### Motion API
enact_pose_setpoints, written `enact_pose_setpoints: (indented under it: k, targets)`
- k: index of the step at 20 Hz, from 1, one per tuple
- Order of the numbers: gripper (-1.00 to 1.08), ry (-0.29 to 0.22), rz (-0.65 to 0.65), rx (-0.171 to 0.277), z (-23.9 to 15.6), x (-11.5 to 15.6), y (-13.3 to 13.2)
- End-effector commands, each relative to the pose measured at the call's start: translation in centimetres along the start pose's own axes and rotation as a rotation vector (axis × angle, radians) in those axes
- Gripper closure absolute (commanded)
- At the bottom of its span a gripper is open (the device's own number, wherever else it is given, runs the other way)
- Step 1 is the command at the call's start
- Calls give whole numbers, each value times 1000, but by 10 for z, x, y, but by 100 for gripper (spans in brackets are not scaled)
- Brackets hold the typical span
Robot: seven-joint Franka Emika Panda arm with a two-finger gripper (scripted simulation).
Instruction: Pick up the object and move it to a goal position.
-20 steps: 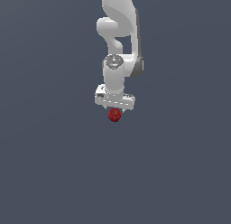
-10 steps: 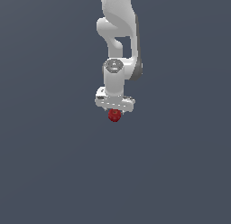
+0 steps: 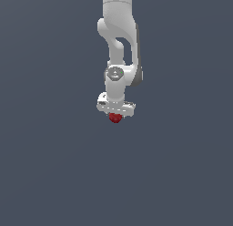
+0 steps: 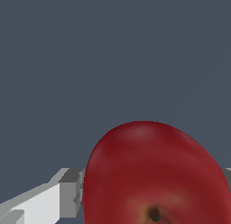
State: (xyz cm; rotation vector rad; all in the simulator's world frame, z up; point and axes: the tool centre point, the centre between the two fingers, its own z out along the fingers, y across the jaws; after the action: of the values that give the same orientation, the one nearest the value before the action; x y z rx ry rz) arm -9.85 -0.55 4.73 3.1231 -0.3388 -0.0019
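Note:
The object is a small glossy dark-red ball (image 3: 115, 118), like an apple with a dark stem pit. It sits just under the white hand of my arm in the exterior view. My gripper (image 3: 115, 116) points straight down and is shut on the ball. In the wrist view the ball (image 4: 158, 173) fills the lower part of the picture, with one white finger (image 4: 49, 203) beside it and the edge of the other finger showing past the ball's far side.
A plain dark grey-blue ground (image 3: 54, 175) fills the whole scene. The white arm (image 3: 119, 33) rises from the gripper to the exterior view's top edge. No goal marker shows.
The arm has moved down a little towards the ball. Earlier the ball was not gripped.

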Motion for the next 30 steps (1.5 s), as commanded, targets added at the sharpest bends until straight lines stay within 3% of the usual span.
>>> enact_pose_setpoints:
  k: [1, 17, 30]
  targets:
    - [108, 1, 0, 0, 1, 0, 0]
    - [108, 2, 0, 1, -8, -3, -4]
    - [108, 2, 0, 0, -79, -29, -38]
